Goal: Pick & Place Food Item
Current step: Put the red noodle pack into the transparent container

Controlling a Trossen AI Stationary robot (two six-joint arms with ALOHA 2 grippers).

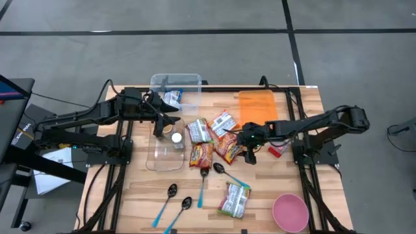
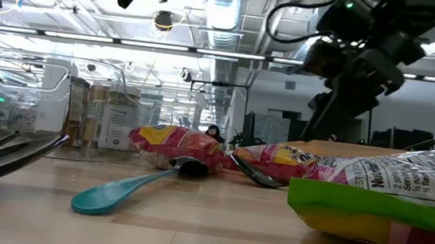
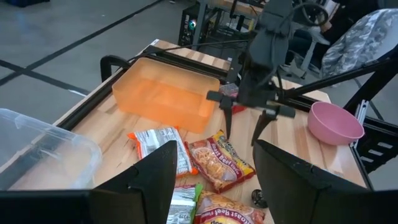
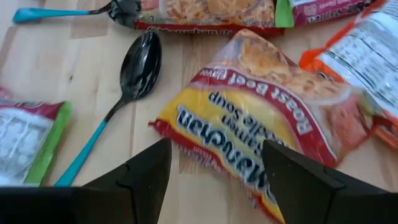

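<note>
Wooden table [image 1: 130, 195] – noodle packets, spoons, pink bowl [image 1: 290, 212] | right gripper [image 1: 249, 155] open over red noodle packet [image 4: 261, 106] mid-table | left gripper [image 1: 161, 127] open above clear tub [image 1: 175, 86] | grey floor, ceiling ducts

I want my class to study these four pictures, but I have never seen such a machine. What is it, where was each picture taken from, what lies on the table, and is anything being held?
It is a robot with two dark arms at a wooden table. One picture looks straight down, one looks level across the tabletop, and two come from cameras on the arms' wrists.

On the table lie several ramen packets, teal-handled spoons, a pink bowl, an orange bin and a clear bin.

The right gripper hovers open above a roast beef ramen packet. The left gripper is open above a clear bin. Neither holds anything.
</note>
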